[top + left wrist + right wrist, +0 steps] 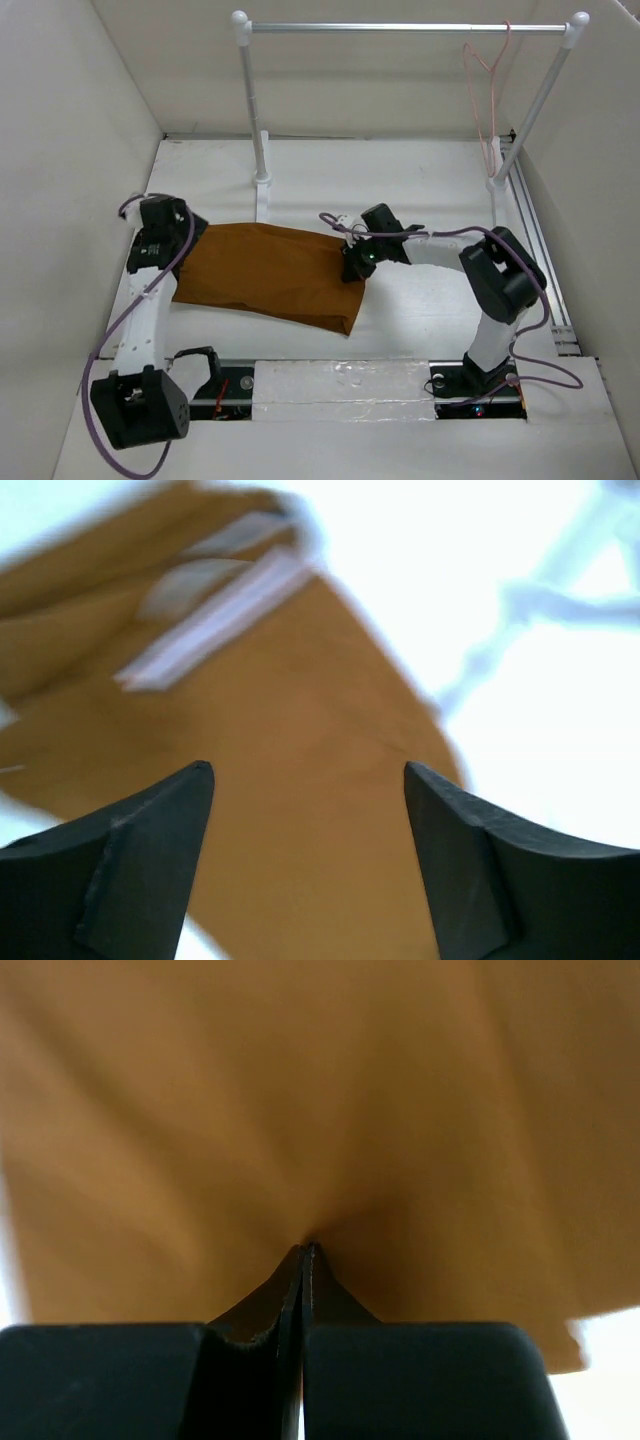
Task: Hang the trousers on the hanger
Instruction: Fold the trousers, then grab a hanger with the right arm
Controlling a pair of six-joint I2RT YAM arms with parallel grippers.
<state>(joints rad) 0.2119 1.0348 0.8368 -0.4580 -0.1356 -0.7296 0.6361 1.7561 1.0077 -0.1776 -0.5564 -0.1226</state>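
Note:
The rust-brown trousers (270,275) lie folded flat on the white table between the two arms. My left gripper (188,238) is open over their left end. In the left wrist view its jaws (310,780) stand wide apart above the cloth (300,700), and the striped waistband lining (215,620) shows farther off. My right gripper (355,265) is at the trousers' right edge. In the right wrist view it (305,1250) is shut, with the brown cloth (300,1110) puckered at its tips. The pink wire hanger (487,85) hangs by its hook at the right end of the rail.
A silver rail (400,28) on two white posts (255,110) (530,110) spans the back of the table. White walls enclose the left, right and back. A metal track (540,250) runs along the right side. A taped strip (340,385) lies between the arm bases.

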